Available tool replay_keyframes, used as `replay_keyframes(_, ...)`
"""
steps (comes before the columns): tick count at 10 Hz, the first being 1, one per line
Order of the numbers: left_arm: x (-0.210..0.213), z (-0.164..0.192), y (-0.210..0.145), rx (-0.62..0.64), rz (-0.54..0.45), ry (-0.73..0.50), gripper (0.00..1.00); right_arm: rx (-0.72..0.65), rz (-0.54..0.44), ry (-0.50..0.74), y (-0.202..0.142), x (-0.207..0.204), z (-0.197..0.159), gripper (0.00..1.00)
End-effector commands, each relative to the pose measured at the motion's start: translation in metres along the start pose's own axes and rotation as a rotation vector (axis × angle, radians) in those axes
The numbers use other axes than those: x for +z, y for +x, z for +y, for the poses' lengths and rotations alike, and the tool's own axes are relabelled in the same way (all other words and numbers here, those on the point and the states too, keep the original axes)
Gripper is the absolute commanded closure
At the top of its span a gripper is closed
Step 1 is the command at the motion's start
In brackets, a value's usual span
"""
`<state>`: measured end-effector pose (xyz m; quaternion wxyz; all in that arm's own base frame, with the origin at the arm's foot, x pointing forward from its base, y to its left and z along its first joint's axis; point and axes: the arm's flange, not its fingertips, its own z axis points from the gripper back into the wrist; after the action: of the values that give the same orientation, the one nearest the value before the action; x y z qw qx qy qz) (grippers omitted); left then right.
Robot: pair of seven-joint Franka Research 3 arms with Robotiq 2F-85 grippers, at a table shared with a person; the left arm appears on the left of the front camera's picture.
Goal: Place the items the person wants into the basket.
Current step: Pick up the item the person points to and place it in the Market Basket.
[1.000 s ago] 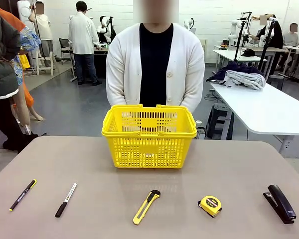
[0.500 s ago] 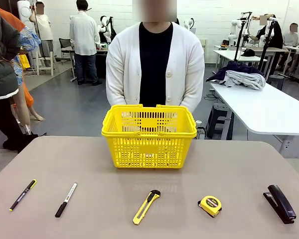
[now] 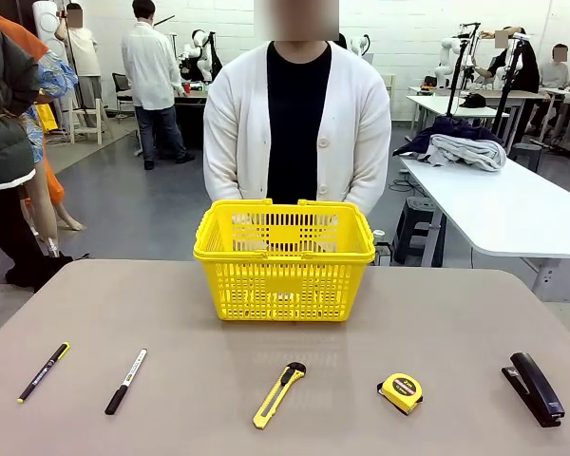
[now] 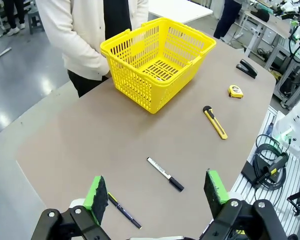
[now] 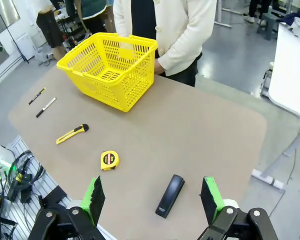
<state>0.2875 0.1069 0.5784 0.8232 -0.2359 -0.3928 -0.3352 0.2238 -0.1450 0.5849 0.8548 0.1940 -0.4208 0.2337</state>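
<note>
The yellow basket (image 3: 284,258) stands at the table's far middle, just in front of the person (image 3: 295,123) in a white cardigan. Along the near edge lie the black pen with yellow ends (image 3: 44,371), the white-and-black marker (image 3: 125,381) and the yellow tape measure (image 3: 400,392). From the left wrist I see the basket (image 4: 157,62), the marker (image 4: 165,174), the pen (image 4: 124,210) and the tape measure (image 4: 235,91); my left gripper (image 4: 157,192) hangs open above the table. My right gripper (image 5: 152,195) is open too, high over the table.
A yellow utility knife (image 3: 278,393) lies between the marker and the tape measure. A black stapler (image 3: 533,388) sits at the near right. A white table (image 3: 513,214) with clothes stands to the right, and other people stand farther back.
The table and the person in front stay still. Only a white-coated person in the background has shifted a little to the left.
</note>
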Motion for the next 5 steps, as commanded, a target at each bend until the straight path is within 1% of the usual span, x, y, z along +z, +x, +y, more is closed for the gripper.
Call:
replay_keyframes(1,0.0026,0.0035,-0.0023,-0.006,0.000,-0.010,0.00,0.001,-0.007,0.001,0.0013,-0.0007,-0.0003,0.00)
replay_keyframes(5,0.0026,0.0035,-0.0023,-0.006,0.000,-0.010,0.00,0.001,-0.007,0.001,0.0013,-0.0007,-0.0003,0.00)
